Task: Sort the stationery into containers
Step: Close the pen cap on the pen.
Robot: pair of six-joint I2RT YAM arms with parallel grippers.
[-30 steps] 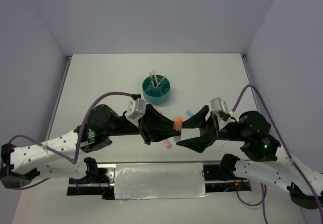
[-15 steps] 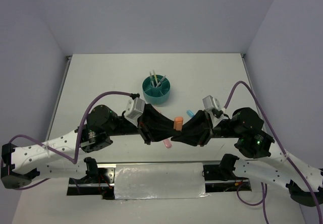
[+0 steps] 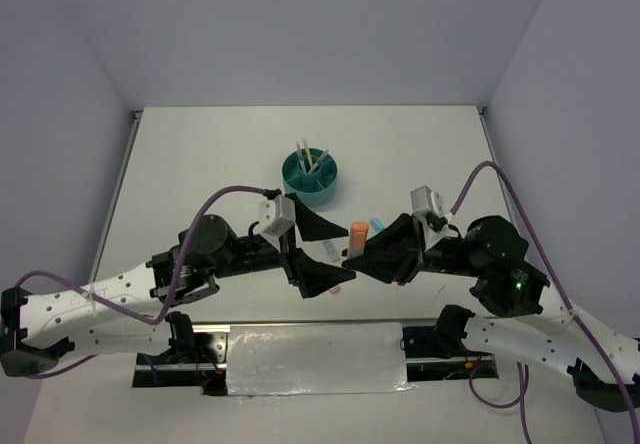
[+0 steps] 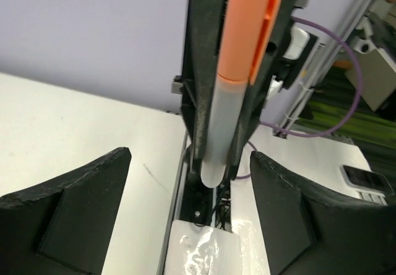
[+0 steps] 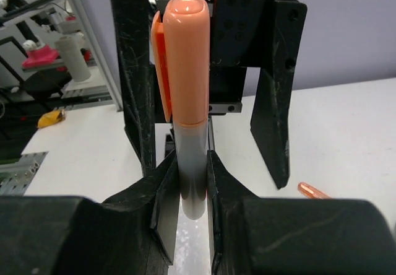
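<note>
two jaws had traded roles: the right gripper (image 5: 192,185) had just closed narrowly on the pale barrel of the orange-capped marker (image 5: 187,70), holding it upright, while the left gripper (image 3: 333,252) had sprung wide and let go. the handover looked complete; the teal organizer (image 3: 305,196) stood just beyond.

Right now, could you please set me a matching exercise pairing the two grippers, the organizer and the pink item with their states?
Things:
1. left gripper
2. right gripper
3. teal organizer
4. pink item

States:
A. lying on the table
B. open, gripping nothing
C. holding upright pens
D. shut on the orange-capped marker

Pairs: 1-B, 2-D, 3-C, 4-A
</note>
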